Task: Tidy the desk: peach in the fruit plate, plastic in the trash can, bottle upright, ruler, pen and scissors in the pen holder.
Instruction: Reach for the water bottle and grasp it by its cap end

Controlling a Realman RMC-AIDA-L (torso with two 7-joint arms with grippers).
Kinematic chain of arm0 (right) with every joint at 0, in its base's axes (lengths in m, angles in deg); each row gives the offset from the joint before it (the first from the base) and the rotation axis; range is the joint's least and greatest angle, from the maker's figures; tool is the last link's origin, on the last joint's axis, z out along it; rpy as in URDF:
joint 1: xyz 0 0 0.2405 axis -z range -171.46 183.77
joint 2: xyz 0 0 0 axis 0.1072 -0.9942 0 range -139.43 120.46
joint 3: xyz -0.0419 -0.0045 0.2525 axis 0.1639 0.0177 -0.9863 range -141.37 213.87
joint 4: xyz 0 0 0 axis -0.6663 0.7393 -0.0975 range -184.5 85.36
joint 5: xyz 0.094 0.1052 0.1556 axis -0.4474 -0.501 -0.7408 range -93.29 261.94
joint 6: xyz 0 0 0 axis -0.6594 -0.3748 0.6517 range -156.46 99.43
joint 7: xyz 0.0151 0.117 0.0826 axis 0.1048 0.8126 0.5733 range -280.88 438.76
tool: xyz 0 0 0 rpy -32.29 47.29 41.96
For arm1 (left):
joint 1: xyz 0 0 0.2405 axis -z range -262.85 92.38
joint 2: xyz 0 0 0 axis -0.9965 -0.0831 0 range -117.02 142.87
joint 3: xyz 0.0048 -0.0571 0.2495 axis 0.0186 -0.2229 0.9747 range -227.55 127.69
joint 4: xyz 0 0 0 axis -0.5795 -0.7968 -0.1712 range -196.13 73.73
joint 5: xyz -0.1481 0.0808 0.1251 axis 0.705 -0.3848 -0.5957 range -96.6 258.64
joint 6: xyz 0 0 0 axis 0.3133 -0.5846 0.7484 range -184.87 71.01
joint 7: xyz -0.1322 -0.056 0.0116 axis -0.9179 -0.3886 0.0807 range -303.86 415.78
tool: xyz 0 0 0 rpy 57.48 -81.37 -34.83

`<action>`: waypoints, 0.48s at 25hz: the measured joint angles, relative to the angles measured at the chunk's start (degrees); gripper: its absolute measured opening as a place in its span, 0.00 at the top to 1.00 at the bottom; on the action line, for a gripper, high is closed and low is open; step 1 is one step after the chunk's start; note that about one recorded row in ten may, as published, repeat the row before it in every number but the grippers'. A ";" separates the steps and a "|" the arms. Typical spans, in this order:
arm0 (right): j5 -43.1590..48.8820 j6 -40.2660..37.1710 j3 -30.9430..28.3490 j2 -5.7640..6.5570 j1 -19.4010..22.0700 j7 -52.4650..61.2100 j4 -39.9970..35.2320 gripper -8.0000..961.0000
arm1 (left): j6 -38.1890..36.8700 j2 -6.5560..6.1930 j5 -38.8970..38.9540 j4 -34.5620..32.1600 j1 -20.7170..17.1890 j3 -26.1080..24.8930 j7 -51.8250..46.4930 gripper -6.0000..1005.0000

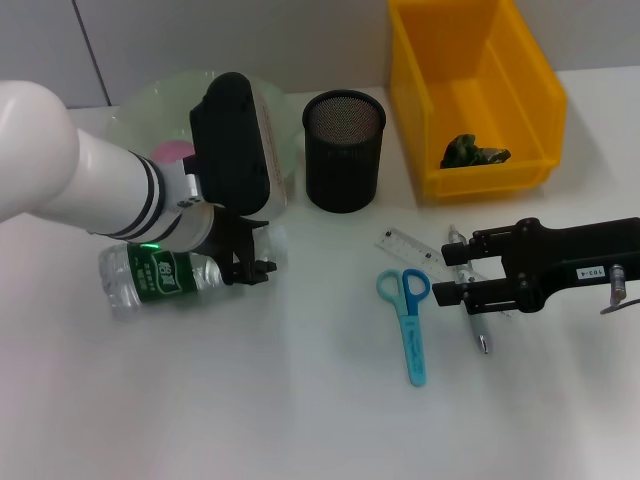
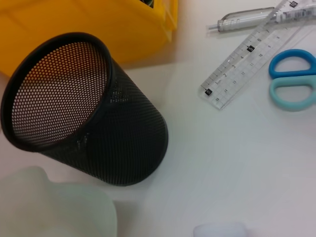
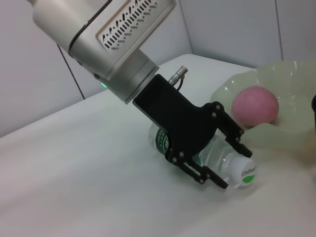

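The clear bottle (image 1: 150,278) with a green label lies on its side at the left. My left gripper (image 1: 250,272) is open astride its neck end; in the right wrist view the left gripper (image 3: 234,168) has one finger on each side of the bottle (image 3: 217,153). A pink peach (image 3: 255,105) rests in the pale green plate (image 1: 140,115). Crumpled green plastic (image 1: 473,152) lies in the yellow bin (image 1: 530,90). A clear ruler (image 1: 408,245), blue scissors (image 1: 410,325) and a pen (image 1: 478,325) lie flat at the right. My right gripper (image 1: 455,272) is open over the pen. The black mesh pen holder (image 1: 343,165) stands empty.
In the left wrist view the pen holder (image 2: 98,128) is close, with the yellow bin (image 2: 98,29) behind it and the ruler (image 2: 247,64), scissors (image 2: 291,81) and pen (image 2: 242,19) beyond. The plate sits just behind the bottle.
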 joint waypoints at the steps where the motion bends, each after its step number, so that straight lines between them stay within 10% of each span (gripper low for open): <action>1: 0.00 0.00 0.00 0.00 0.00 0.00 0.00 0.34 | 0.00 0.00 0.00 0.00 0.00 0.00 0.00 0.38; 12: 0.00 0.00 0.00 0.00 -0.02 0.02 0.00 0.34 | -0.08 0.00 -0.18 -0.48 -0.18 0.58 -0.42 0.54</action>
